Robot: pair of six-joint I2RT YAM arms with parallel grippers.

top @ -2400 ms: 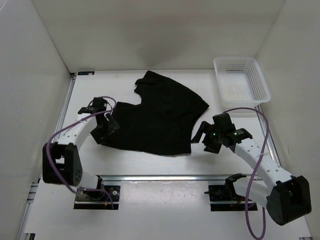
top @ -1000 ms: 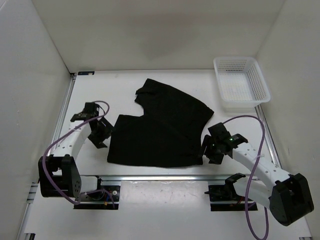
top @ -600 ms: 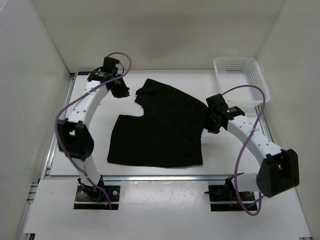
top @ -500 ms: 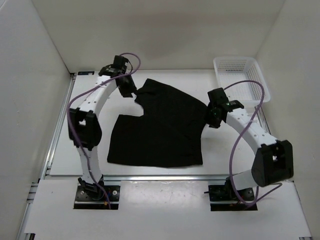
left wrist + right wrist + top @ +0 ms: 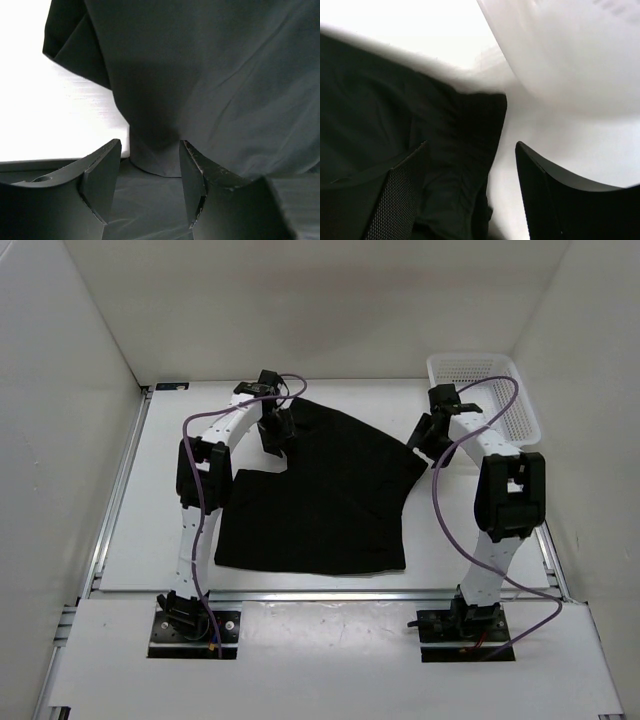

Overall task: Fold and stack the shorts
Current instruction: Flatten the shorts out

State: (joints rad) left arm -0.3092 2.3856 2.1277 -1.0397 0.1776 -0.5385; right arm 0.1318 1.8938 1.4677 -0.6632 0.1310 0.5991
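Observation:
The black shorts (image 5: 320, 490) lie spread flat in the middle of the table. My left gripper (image 5: 274, 433) is over their far left corner. In the left wrist view it (image 5: 150, 145) is open, with a fold of the shorts (image 5: 210, 75) between and below its jaws. My right gripper (image 5: 420, 436) is at the shorts' far right corner. In the right wrist view it (image 5: 471, 145) is open and straddles the edge of the shorts (image 5: 395, 110): one finger is over the cloth, the other over bare table.
The white perforated basket (image 5: 484, 446) stands at the back right, close behind my right gripper. It shows blurred in the right wrist view (image 5: 570, 50). White walls close in the table on the left, back and right.
Both arms have stretched out from the near side to the far corners of the shorts. Earlier the shorts were dragged a little nearer and flattened.

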